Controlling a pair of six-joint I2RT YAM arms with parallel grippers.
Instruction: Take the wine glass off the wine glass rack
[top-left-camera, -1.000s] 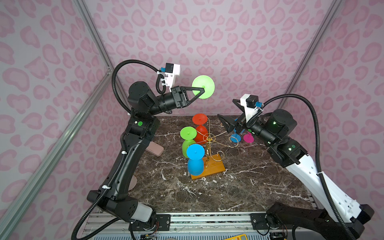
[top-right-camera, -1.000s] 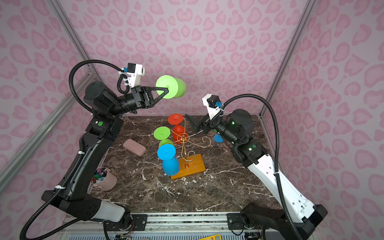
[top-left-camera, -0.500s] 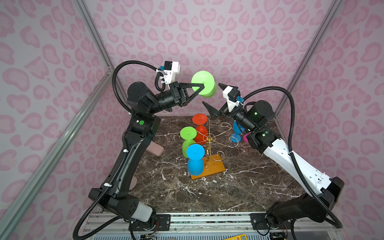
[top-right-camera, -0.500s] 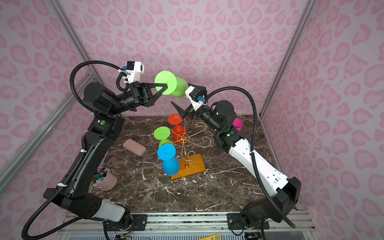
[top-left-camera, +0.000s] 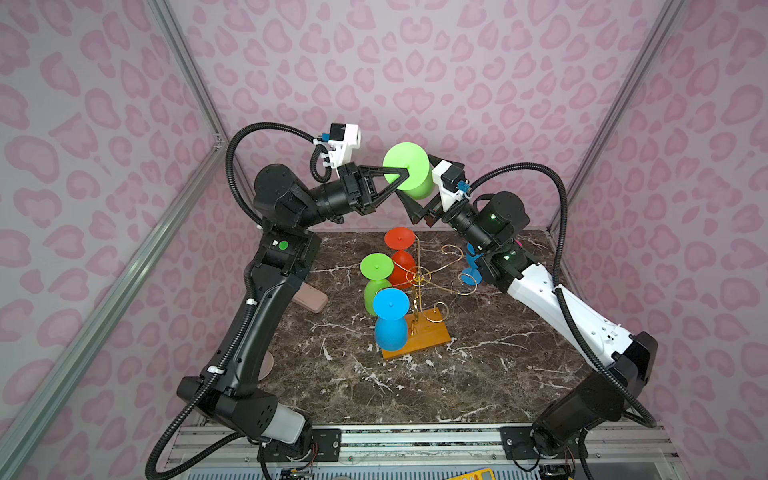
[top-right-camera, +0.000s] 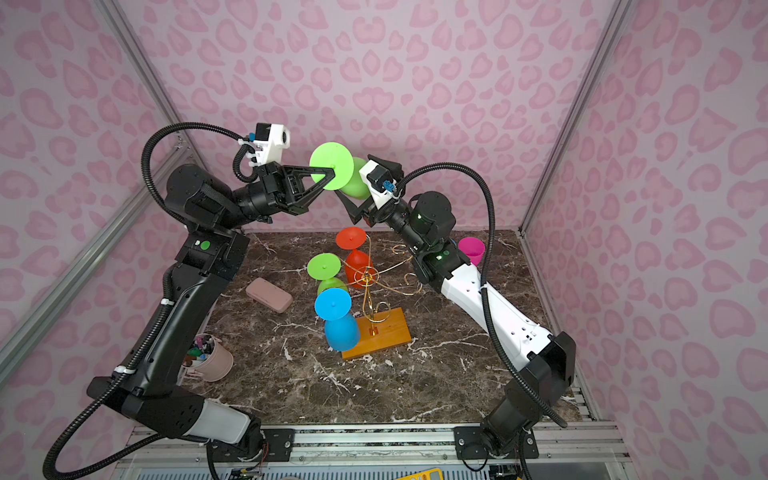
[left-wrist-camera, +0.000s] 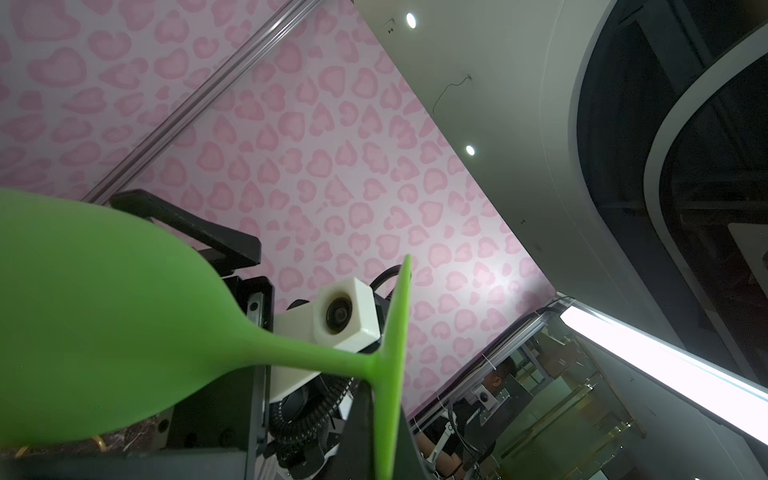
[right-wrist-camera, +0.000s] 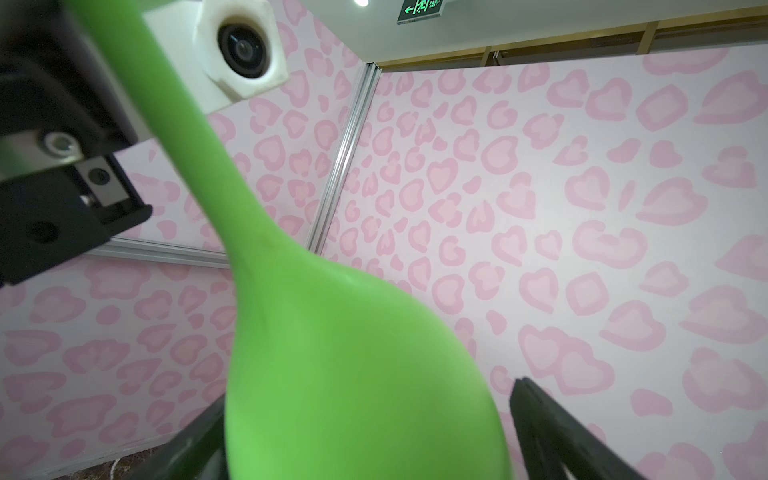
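A light green wine glass (top-left-camera: 415, 183) (top-right-camera: 353, 183) hangs on its side high above the table, clear of the wine glass rack (top-left-camera: 419, 276) (top-right-camera: 368, 274). My left gripper (top-left-camera: 405, 172) (top-right-camera: 330, 170) (left-wrist-camera: 386, 436) is shut on the edge of the wine glass's foot disc. My right gripper (top-left-camera: 422, 185) (top-right-camera: 361, 183) (right-wrist-camera: 365, 432) stands open with one finger on each side of the bowl (right-wrist-camera: 353, 374) (left-wrist-camera: 104, 324). A gap shows between the bowl and one finger (right-wrist-camera: 540, 415).
The rack's wooden base (top-left-camera: 428, 336) sits mid-table, with a red glass (top-left-camera: 401, 257), a green glass (top-left-camera: 376, 278) and a blue glass (top-left-camera: 390, 320) hanging on it. Another blue glass (top-left-camera: 471, 266) and a magenta cup (top-right-camera: 471, 249) stand back right. A brown case (top-right-camera: 268, 294) and pen cup (top-right-camera: 210, 357) are left.
My right arm has swung up and left from beside the rack until its open fingers straddle the green glass's bowl. The left gripper has kept hold and shifted the glass slightly.
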